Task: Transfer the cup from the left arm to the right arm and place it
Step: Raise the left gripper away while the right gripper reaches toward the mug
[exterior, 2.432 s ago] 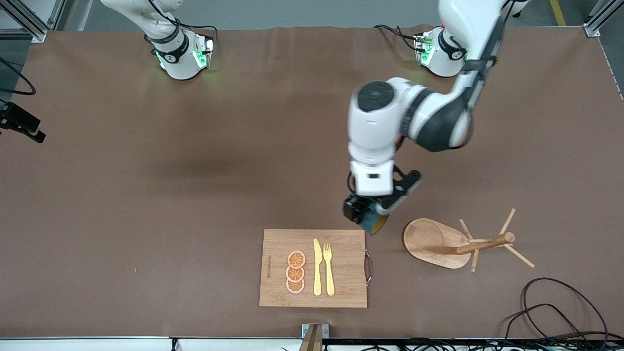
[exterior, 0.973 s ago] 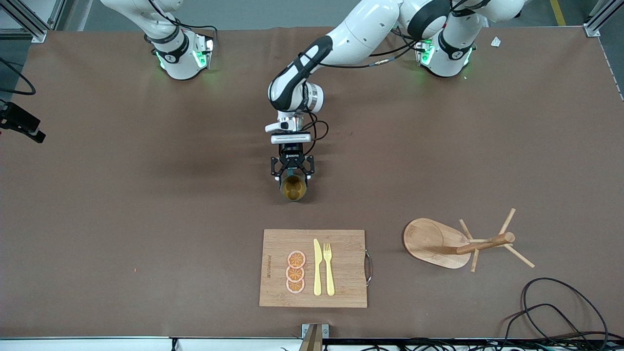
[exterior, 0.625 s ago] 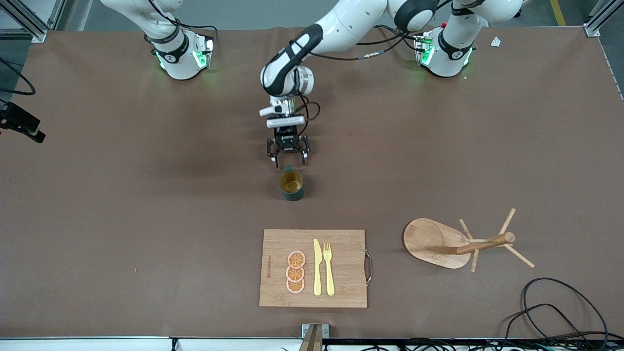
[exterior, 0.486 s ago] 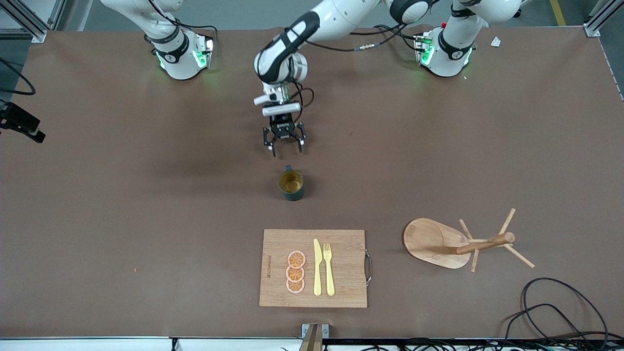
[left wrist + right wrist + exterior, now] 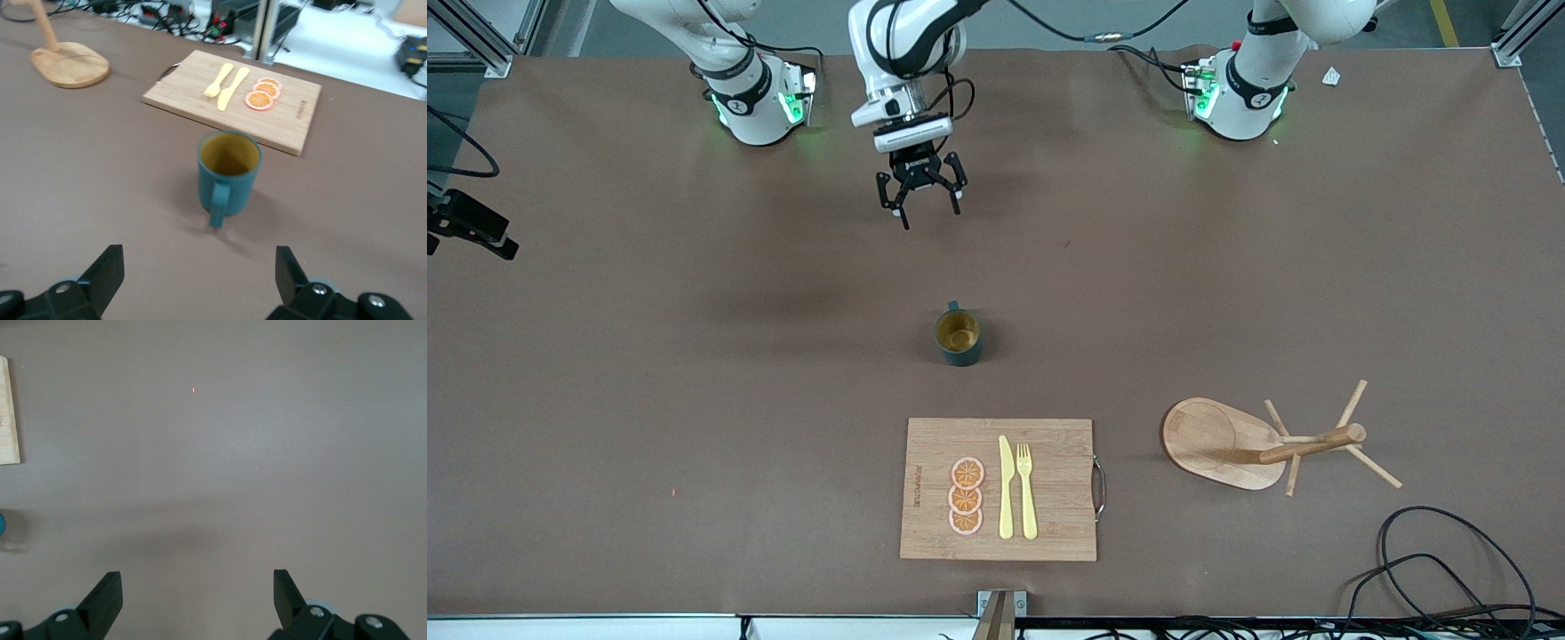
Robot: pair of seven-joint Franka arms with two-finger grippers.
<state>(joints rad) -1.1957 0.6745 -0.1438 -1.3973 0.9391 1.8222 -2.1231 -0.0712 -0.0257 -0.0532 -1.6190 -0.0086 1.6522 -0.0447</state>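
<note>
Left hand [image 5: 921, 203] has let go and pulled away, wide open; cup [image 5: 958, 337] stands alone.
Next: right hand [image 5: 197, 600], open and waiting, must grab the cup, at 12 o'clock from the board [image 5: 1049, 484].

My table [image 5: 649, 373] is covered edge to edge in a plain brown sheet, a bit wrinkled along the top of the frame. Grey floor [image 5: 1032, 22] shows above it, with a yellow line [image 5: 1445, 22] at the upper right. Aluminium frame posts [image 5: 480, 40] stand in both upper corners. Black cables [image 5: 1432, 569] loop at the lower right, and a white strip [image 5: 605, 628] runs along the bottom edge. Lighting is even and soft.
</note>
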